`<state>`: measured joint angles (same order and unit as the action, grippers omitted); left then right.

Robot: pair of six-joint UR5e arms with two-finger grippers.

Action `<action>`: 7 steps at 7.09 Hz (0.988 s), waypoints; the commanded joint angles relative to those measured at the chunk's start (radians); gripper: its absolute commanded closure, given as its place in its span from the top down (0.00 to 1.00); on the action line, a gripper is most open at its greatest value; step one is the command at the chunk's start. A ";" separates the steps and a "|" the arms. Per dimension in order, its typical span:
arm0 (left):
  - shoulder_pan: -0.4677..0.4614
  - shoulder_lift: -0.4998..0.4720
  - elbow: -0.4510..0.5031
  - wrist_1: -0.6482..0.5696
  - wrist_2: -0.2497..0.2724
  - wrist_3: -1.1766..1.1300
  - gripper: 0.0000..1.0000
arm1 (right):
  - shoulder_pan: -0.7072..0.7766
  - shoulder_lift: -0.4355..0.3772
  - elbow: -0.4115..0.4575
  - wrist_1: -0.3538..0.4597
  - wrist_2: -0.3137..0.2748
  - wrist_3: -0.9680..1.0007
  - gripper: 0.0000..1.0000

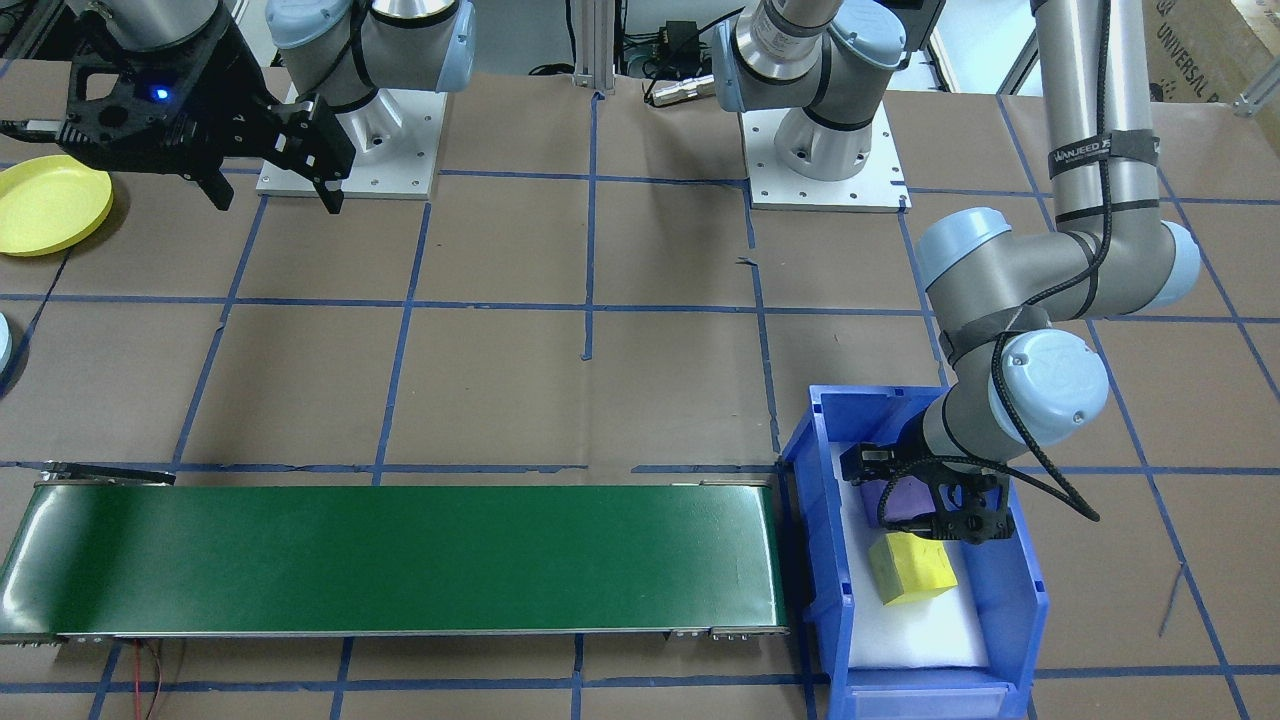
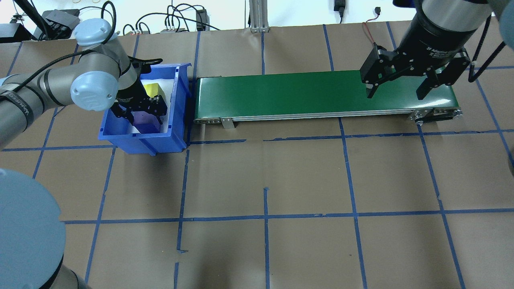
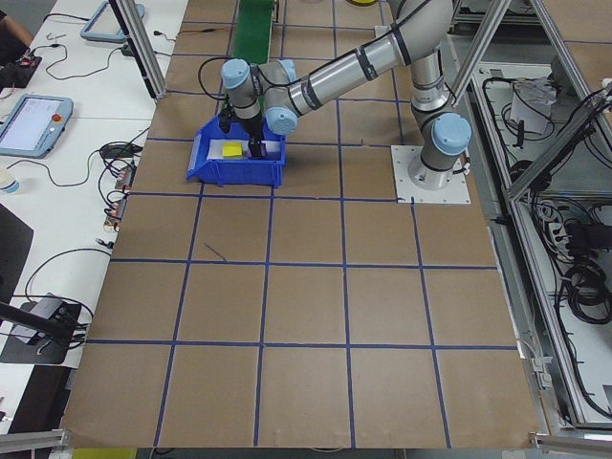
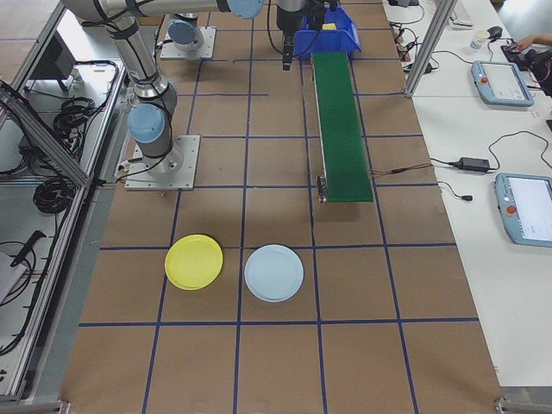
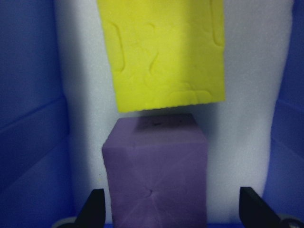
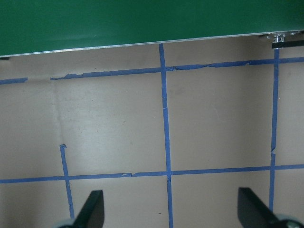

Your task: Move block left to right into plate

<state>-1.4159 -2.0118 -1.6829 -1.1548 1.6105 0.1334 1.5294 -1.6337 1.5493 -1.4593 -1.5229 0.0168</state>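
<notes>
Left gripper [image 1: 925, 505]: black two-finger gripper lowered into the blue plastic bin [image 1: 1030, 600], its fingers [image 5: 95, 206] spread wide on either side of the purple foam cube [image 5: 156, 171], not pressing it.
Purple foam cube: rests on the white foam liner [image 5: 247, 118] of the bin floor, between the spread fingers; its far edge lies just beside the yellow cube.
Yellow foam cube [image 1: 910, 567]: lies on the same white liner, just beyond the purple one in the wrist view, turned slightly askew.
Blue plastic bin: stands on the brown paper-covered table [image 2: 305, 180], just off the end of the belt on the robot's left.
Green conveyor belt [image 2: 317, 94]: long, flat strip running across the table from the bin toward the robot's right; nothing lies on it.
Right gripper [image 2: 401, 90]: black two-finger gripper hanging above bare table on the robot's side of the belt, fingers [image 6: 92, 209] wide apart and holding nothing.
Round yellow plastic plate [image 4: 194, 261]: lies flat on the table past the belt's right end, nearer the robot's side, with nothing in it.
Round pale blue plate [image 4: 274, 272]: lies just beside the yellow one, apart from it.
Blue tape grid [image 2: 265, 218]: marks squares over the brown table surface.
</notes>
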 commanded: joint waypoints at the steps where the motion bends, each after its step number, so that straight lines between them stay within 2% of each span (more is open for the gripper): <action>1: 0.000 -0.008 0.005 0.014 -0.004 0.006 0.34 | 0.000 0.000 0.000 0.001 0.000 0.000 1.00; 2: 0.000 0.017 0.024 0.015 -0.003 0.009 0.33 | 0.000 0.000 0.000 -0.001 0.000 0.000 1.00; 5: -0.011 0.180 0.127 -0.038 -0.006 0.008 0.33 | -0.002 0.000 0.000 -0.001 0.000 0.000 1.00; 6: -0.023 0.197 0.165 -0.069 -0.021 -0.011 0.33 | 0.000 0.000 0.000 -0.001 0.000 0.000 1.00; 7: -0.047 0.191 0.173 -0.071 -0.068 -0.049 0.33 | -0.002 0.000 -0.002 -0.001 0.000 0.000 1.00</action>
<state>-1.4393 -1.8297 -1.5337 -1.2114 1.5839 0.1202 1.5284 -1.6337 1.5491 -1.4604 -1.5231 0.0169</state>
